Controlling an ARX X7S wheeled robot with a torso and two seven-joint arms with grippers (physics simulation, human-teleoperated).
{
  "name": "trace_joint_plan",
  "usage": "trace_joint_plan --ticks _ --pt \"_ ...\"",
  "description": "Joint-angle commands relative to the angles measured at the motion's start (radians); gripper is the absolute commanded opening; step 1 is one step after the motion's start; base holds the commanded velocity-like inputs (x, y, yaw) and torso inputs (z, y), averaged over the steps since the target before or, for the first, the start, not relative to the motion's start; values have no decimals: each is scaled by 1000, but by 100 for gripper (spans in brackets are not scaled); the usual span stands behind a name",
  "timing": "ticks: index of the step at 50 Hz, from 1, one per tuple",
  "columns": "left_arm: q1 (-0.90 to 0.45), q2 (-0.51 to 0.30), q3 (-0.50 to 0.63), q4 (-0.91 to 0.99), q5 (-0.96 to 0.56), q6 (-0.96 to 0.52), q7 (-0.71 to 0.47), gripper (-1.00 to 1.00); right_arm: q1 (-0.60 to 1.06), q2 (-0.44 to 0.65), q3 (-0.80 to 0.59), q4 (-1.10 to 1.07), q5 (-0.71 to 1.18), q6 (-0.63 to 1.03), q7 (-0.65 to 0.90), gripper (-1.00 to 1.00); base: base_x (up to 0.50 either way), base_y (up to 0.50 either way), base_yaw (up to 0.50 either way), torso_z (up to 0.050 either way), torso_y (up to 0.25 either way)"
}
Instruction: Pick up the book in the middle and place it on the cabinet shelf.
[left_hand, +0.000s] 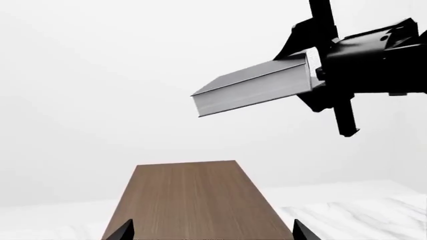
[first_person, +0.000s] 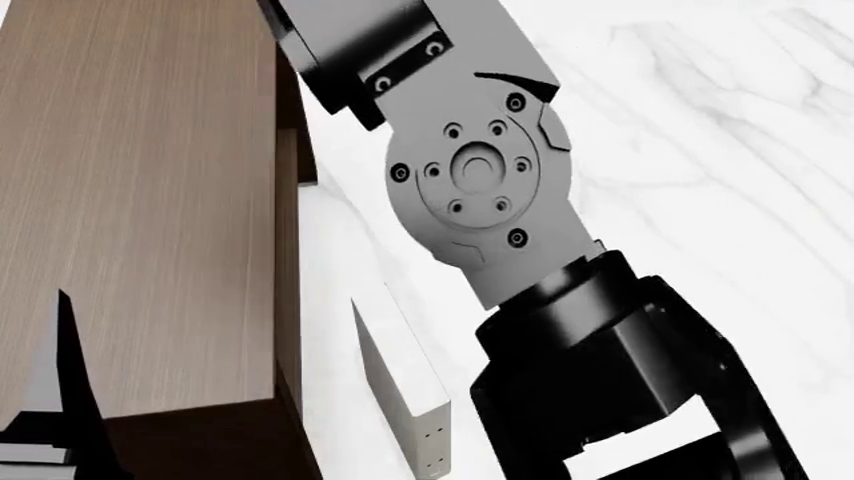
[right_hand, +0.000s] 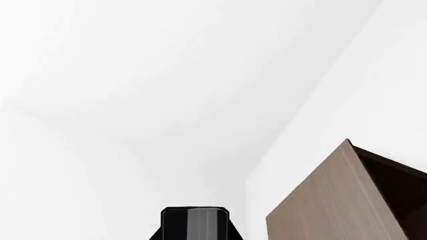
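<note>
In the left wrist view the grey book (left_hand: 253, 85), thick with white page edges, hangs tilted in the air above and beyond the cabinet's light brown top (left_hand: 193, 200). My right gripper (left_hand: 319, 75) is shut on the book's spine end. My left gripper (left_hand: 212, 232) is open and empty, its two dark fingertips (left_hand: 123, 231) spread wide just over the near end of the cabinet top. The cabinet also shows in the head view (first_person: 134, 200) and in the right wrist view (right_hand: 333, 200). In the right wrist view only a dark piece with a grey strip (right_hand: 195, 225) shows at the jaws.
A pale off-white book (first_person: 400, 385) stands on the white marbled surface (first_person: 694, 120) right beside the cabinet's dark side. My right arm's large grey joint (first_person: 481, 180) fills the middle of the head view. White walls lie behind.
</note>
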Motion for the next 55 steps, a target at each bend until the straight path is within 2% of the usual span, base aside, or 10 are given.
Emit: trace_joint_plan --ticks 1,17,55 --pt "-1 0 7 -4 -1 7 -1 100 26 0 -117 -26 93 -42 9 -100 0 0 0 0 10" --pt "-5 -7 9 -7 -5 10 -6 100 7 2 -285 -30 208 -142 -36 -100 0 0 0 0 1" --pt "-15 -15 20 -6 -14 14 -17 100 43 0 -620 -2 376 -243 -126 -100 0 0 0 0 1"
